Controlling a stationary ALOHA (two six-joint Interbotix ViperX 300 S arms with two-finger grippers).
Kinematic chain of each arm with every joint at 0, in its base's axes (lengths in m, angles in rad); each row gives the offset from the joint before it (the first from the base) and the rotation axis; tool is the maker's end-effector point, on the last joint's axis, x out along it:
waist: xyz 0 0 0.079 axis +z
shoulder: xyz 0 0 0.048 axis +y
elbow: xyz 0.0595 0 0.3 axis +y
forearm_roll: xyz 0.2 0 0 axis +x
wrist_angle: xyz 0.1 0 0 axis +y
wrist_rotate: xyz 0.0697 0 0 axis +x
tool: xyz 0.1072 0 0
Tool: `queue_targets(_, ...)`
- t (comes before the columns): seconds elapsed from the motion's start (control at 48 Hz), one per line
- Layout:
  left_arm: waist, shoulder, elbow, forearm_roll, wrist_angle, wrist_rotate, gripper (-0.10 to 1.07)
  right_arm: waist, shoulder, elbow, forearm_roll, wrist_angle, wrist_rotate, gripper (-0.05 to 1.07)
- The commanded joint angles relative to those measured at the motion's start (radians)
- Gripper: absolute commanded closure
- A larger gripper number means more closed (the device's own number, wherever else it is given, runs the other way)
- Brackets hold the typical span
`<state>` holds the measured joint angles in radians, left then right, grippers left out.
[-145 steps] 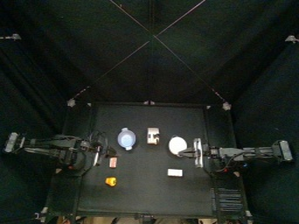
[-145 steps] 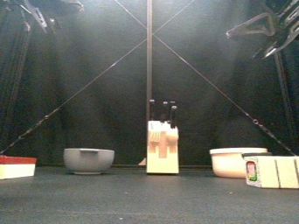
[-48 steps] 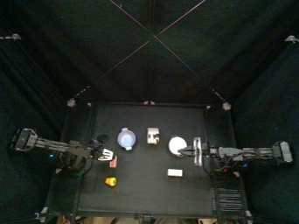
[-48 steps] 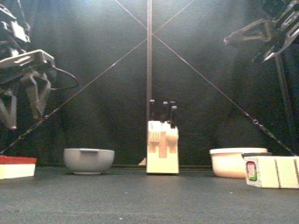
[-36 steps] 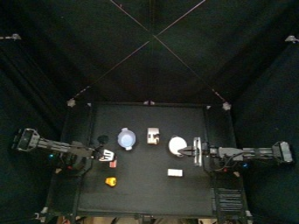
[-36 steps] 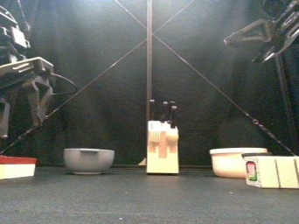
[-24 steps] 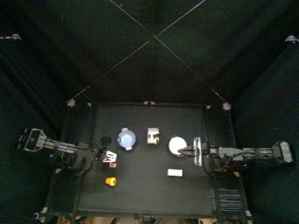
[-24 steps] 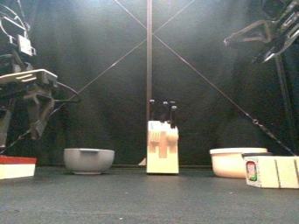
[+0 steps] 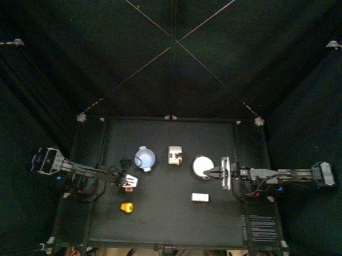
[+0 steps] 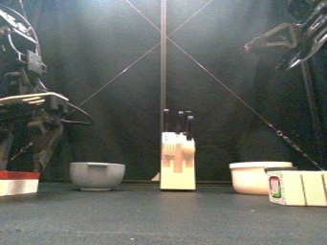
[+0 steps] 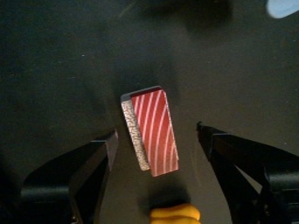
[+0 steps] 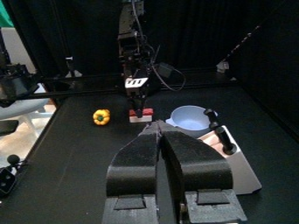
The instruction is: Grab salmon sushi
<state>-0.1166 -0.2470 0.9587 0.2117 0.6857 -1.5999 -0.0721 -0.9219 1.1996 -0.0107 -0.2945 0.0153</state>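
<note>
Now your left gripper (image 11: 158, 157) has dropped low over the salmon sushi (image 11: 152, 129), centre of the wrist frame, jaws spread wide either side, holding nothing. Right gripper (image 12: 162, 140) rests with its jaws together. You're lined up to close.

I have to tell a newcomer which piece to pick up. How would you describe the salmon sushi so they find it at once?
Start at the blue dish on the table's left half. The salmon sushi lies just in front of it, under the open left gripper. It is a small slab, red with white stripes on white rice; the orange chunk nearer the front is plain.
</note>
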Motion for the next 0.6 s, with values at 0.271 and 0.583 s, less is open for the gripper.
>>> queue_targets(0.271, -0.003, 0.081, -0.015, -0.002, -0.061, 0.000, 0.06, -0.003, 0.008, -0.009, -0.002, -0.005, 0.000, 1.01)
queue_targets(0.583, -0.003, 0.083, -0.009, -0.003, -0.060, 0.005, 0.34, -0.009, 0.008, -0.009, -0.002, -0.005, 0.000, 1.00)
